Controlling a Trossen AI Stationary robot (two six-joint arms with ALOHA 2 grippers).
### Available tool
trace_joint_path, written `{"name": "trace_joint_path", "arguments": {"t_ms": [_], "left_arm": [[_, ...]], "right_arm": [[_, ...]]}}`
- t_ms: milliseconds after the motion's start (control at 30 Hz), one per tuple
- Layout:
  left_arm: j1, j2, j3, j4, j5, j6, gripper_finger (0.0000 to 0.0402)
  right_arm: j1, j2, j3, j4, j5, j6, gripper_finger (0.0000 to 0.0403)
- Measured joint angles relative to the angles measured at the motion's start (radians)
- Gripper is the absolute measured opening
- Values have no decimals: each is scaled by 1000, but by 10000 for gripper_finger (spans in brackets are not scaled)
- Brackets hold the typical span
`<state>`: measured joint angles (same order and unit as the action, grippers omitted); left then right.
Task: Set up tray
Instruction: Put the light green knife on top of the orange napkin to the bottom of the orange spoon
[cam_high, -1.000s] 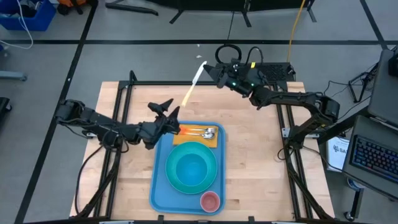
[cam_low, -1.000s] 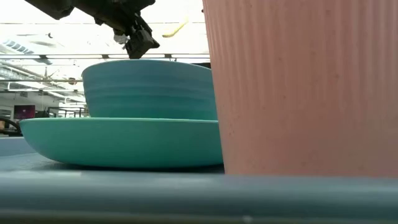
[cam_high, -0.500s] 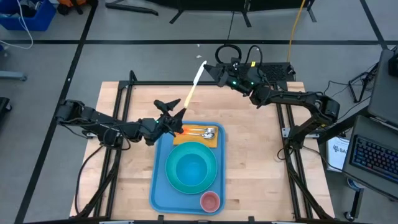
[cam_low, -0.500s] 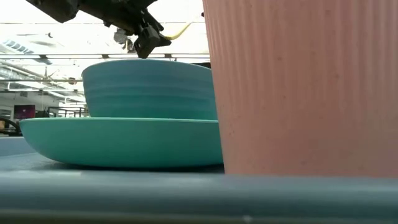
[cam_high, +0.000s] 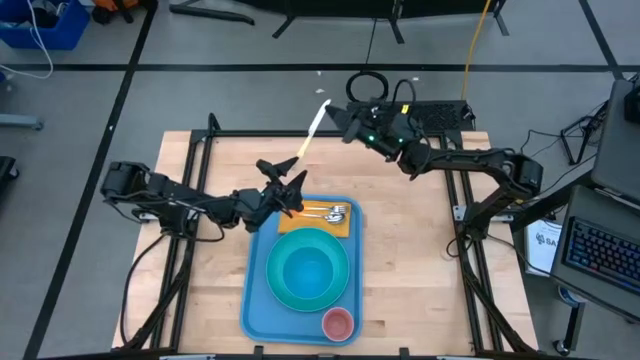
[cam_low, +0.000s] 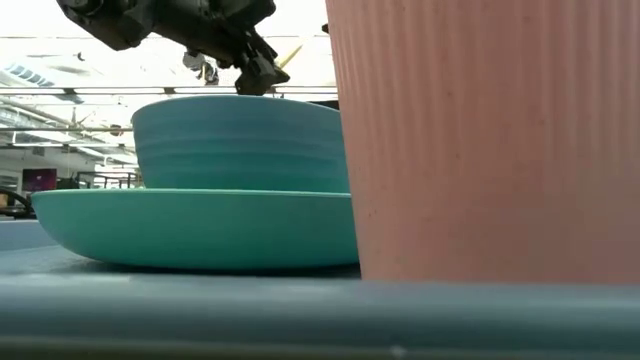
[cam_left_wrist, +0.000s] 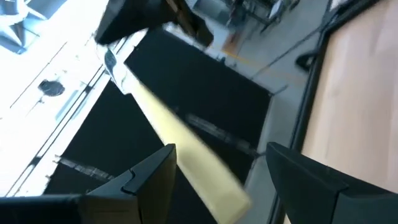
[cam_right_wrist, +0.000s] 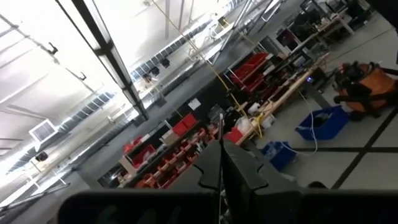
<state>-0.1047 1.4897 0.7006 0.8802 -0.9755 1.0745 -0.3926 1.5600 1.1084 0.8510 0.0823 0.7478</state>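
Almost set: tray (cam_high: 258, 300) holds plate, bowl, cup, spoon.
Closed right gripper (cam_high: 334, 113) holds a yellow knife (cam_high: 311, 133); left gripper (cam_high: 283, 180) waits open.

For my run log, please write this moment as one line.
left gripper: open, reaching for knife | right gripper: shut on knife | tray: holds plate, bowl, cup, napkin

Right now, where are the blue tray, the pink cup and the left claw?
Tray (cam_high: 257, 300): high view, bare floor beside the plate.
Pink cup (cam_high: 337, 323): high view, its inside.
Left claw (cam_high: 287, 177): high view, between its open fingertips.
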Motion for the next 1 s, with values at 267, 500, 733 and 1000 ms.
{"name": "trace_joint_path", "arguments": {"t_ms": [267,500,733,1000], "left_arm": [[4,4,9,12,-149,78,253],[3,3,9,11,-243,67,210],[-2,3,8,8,-289,79,129],[-2,2,8,10,-375,130,103]], "right_arm": [[18,25,0,12,0,10,0],[19,25,0,-14,0,2,0],[22,25,0,-34,0,2,0],[26,24,0,-82,-7,-5,0]]}}
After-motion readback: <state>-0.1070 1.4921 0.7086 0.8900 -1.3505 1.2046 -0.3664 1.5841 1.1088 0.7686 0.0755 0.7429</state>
